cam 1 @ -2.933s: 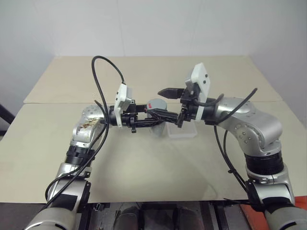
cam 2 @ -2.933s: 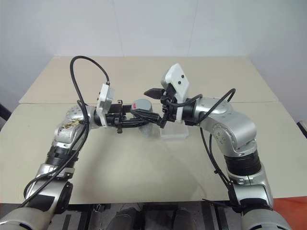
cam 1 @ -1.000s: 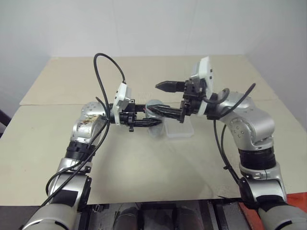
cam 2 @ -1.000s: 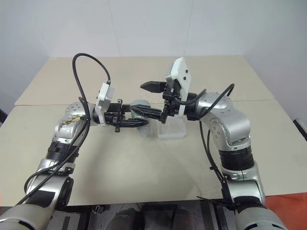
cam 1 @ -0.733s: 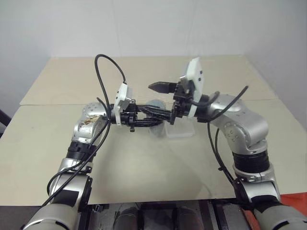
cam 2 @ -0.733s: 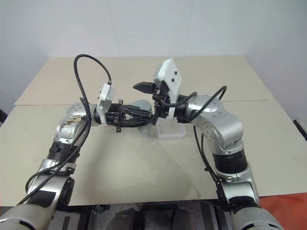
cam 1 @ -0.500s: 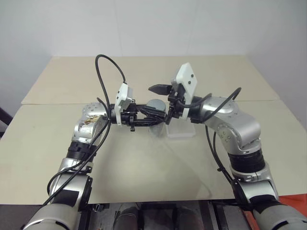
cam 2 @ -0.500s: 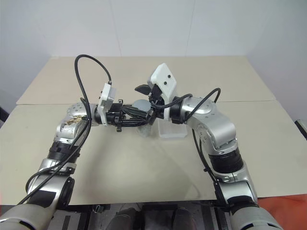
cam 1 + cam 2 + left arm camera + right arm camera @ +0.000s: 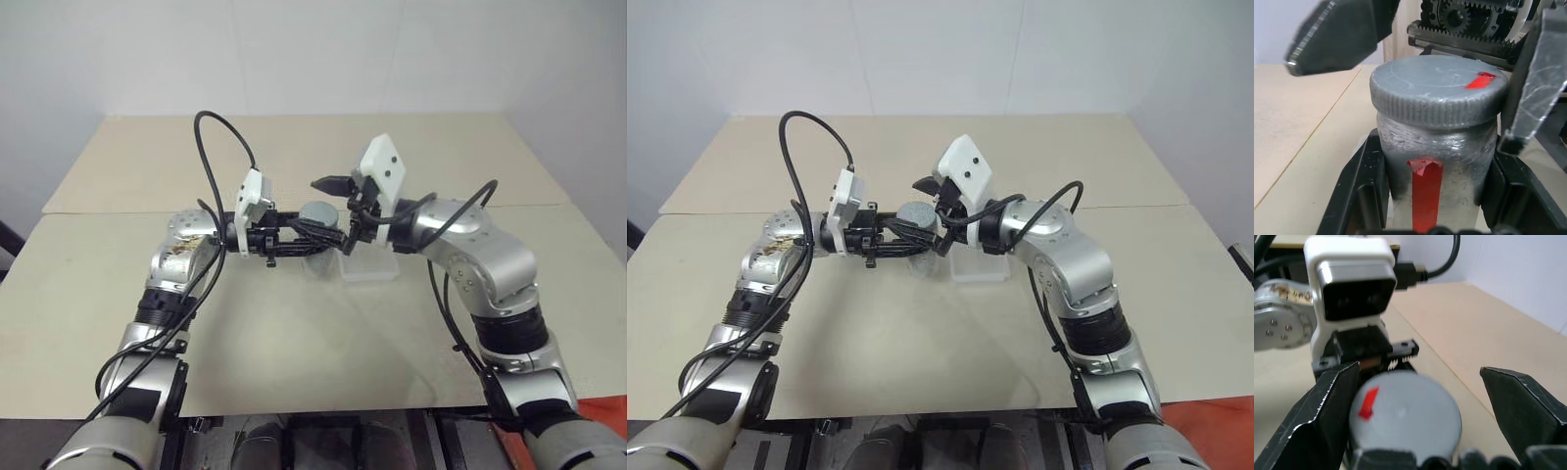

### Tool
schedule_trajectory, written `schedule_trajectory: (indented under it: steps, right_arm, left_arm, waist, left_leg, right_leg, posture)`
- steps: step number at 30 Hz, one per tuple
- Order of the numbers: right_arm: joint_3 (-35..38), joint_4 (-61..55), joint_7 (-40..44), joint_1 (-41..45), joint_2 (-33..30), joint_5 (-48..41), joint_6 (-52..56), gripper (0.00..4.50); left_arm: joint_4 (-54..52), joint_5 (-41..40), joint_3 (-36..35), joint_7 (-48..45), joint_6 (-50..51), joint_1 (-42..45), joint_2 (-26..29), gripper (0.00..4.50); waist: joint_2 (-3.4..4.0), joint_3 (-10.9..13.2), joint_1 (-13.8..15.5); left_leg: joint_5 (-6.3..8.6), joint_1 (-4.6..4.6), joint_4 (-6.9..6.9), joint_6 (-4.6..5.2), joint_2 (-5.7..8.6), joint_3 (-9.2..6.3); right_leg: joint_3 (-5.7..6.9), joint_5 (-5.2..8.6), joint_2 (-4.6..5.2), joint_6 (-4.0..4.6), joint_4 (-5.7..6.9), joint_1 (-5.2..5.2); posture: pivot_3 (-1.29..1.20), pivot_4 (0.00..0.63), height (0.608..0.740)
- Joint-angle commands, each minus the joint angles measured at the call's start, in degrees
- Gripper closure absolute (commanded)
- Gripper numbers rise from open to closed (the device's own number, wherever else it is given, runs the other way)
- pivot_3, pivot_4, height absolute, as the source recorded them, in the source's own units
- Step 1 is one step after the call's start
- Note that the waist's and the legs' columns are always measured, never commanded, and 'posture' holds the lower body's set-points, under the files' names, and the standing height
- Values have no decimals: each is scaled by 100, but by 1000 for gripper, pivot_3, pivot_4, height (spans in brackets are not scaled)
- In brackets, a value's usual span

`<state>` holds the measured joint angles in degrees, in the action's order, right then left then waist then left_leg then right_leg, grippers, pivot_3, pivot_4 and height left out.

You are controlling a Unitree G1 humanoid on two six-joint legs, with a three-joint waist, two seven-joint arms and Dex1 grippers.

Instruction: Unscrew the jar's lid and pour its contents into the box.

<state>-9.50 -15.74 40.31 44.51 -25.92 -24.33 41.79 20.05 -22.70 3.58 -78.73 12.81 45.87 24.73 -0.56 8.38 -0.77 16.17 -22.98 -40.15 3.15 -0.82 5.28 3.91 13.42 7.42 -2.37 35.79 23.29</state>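
Jar (image 9: pixel 1437 147) silvery, red vertical stripe; lid (image 9: pixel 1437 90) grey, red mark; box (image 9: pixel 370 267) clear; table (image 9: pixel 294 323) beige.

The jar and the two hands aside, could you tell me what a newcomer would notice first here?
First, the silvery jar held above the beige table in the shut left hand. Next, the open right hand, its fingers either side of the grey lid with its red mark. The clear box sits on the table beneath the right hand.
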Motion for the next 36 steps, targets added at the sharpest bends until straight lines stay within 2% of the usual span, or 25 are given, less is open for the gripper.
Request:
schedule_trajectory:
  steps: [1, 13, 21, 27, 33, 36]
  right_arm:
    - [585, 98, -106, -75, -360, 48, 55, 24]
    - [1105, 245, 33, -302, -998, -409, -69, 24]
    - [1357, 80, 575, -465, -1296, -657, -156, 24]
    - [1076, -345, 638, -301, -966, -916, -42, 24]
    - [494, -211, 286, 206, -264, -682, -31, 24]
    - [132, 83, 119, 414, 25, -297, -228, 24]
  left_arm:
    - [-350, -216, -173, -166, -13, -56, 167, 2489]
    - [-563, -263, -183, -169, 62, -224, 296, 2489]
    - [-577, -310, -235, -57, 98, -266, 298, 2489]
    - [-274, -192, -174, 68, -64, -99, 124, 2489]
    - [7, -123, -113, 51, -222, 132, -56, 2489]
    - [-19, -138, -87, -32, -221, 180, -56, 2489]
  waist:
    - [0, 0, -1]
    - [0, 0, 49]
    - [0, 0, 10]
    - [0, 0, 10]
    - [0, 0, 2]
    - [0, 0, 9]
  left_leg:
    - [0, 0, 0, 0, 0, 0]
    - [1, -3, -1, 3, -1, -2]
    - [1, 0, 5, 3, -2, 3]
    - [2, 1, 5, 3, -2, 2]
    - [1, 3, 4, 3, 0, 2]
    - [1, 2, 5, 3, 1, 2]
  right_leg:
    - [0, 0, 0, 0, 0, 0]
    - [0, 0, 4, 0, -4, -3]
    - [-5, 0, 0, 0, -6, -2]
    - [-5, 0, 0, 0, -6, -2]
    - [-5, 0, 0, 0, -3, -1]
    - [-3, 0, 0, 0, -4, -1]
  posture:
    - [0, 150, 740]
    - [0, 150, 740]
    - [0, 150, 740]
    - [0, 150, 740]
    - [0, 150, 740]
    - [0, 150, 740]
